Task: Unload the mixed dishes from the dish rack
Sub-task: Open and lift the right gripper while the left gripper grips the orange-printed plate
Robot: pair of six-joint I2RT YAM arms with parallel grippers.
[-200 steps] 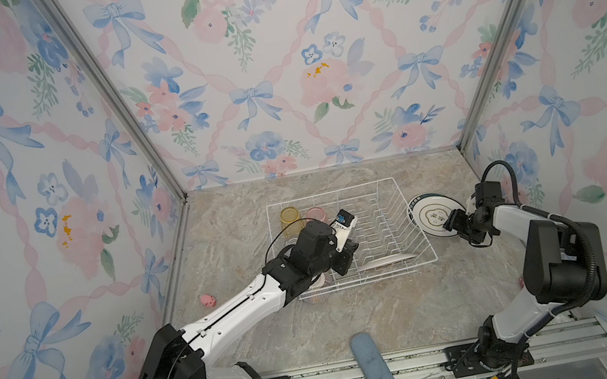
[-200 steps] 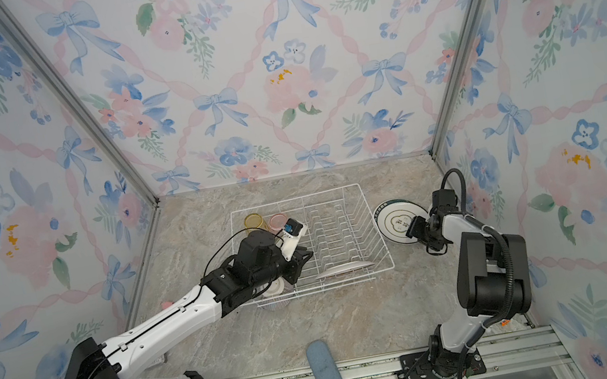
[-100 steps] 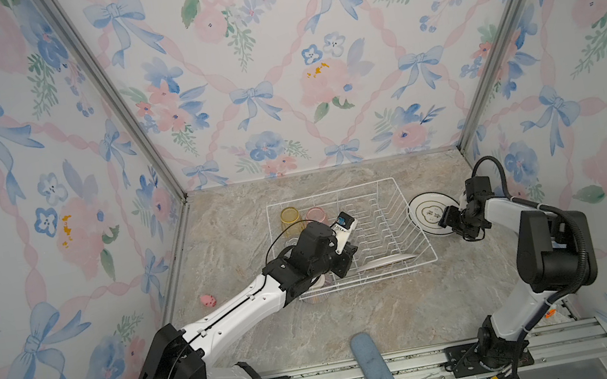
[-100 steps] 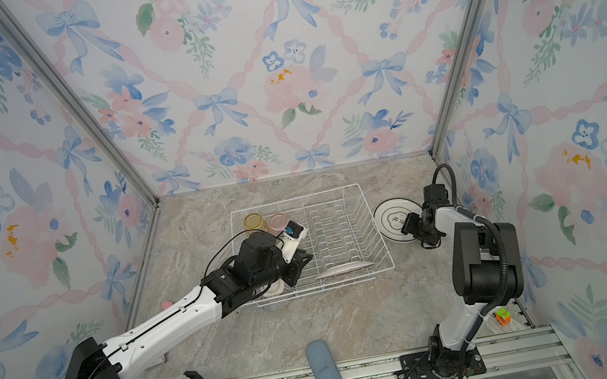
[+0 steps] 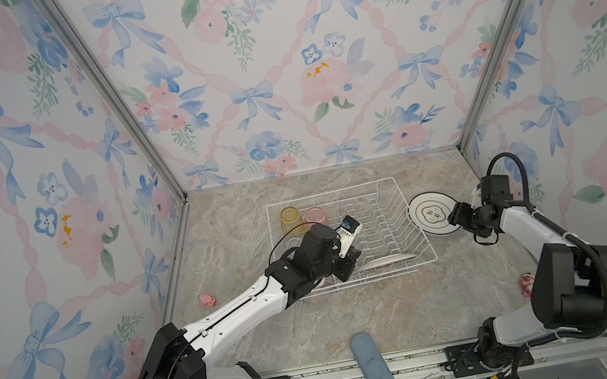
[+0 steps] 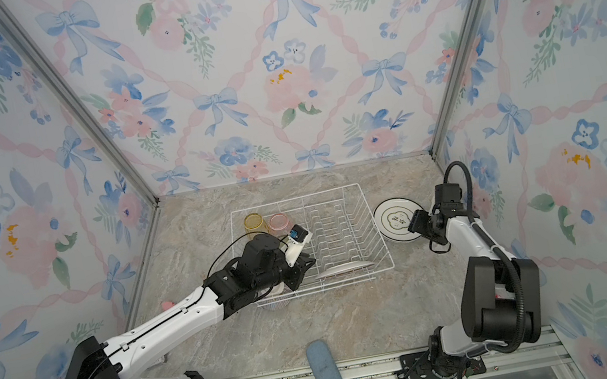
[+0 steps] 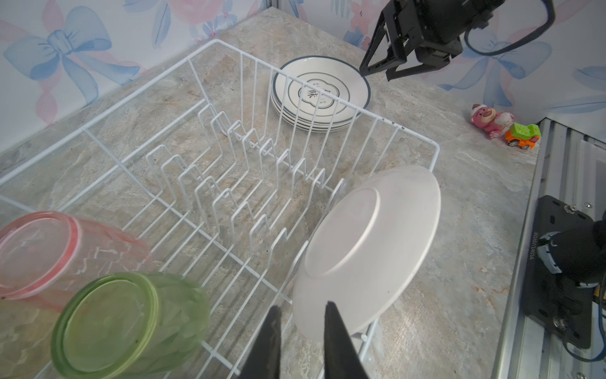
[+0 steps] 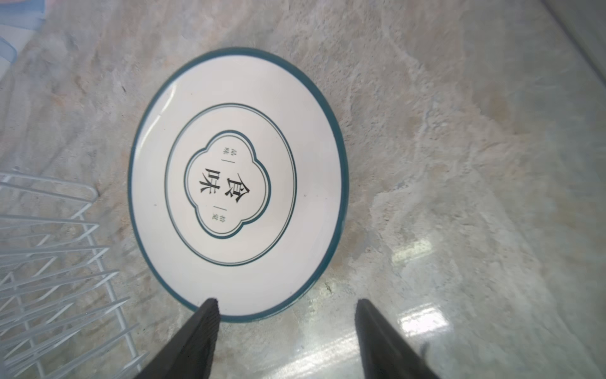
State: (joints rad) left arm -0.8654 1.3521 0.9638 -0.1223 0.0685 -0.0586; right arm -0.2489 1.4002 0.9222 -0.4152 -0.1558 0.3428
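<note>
The right arm has swung its big elbow a little, and the right pincer (image 8: 286, 303) has lifted up and away from the stack of plates (image 5: 432, 214). The left arm has hardly stirred. The right pincer is spread wide and holds nothing.

One plate (image 7: 367, 249) leans in the near right corner of the dish rack (image 5: 399, 216). Its bottom faces up and toward the back wall. Its long side runs left to right along the near wires.

The left pincer (image 7: 303, 306) has its fingers close together above and short of that plate. They do not pinch it. The green tumbler (image 7: 131, 325) sits just beside the pincer. The pink tumbler (image 5: 315, 215) and yellow tumbler (image 5: 290, 218) are farther back. Upright prongs (image 7: 249, 183) crowd the plate's other side.
</note>
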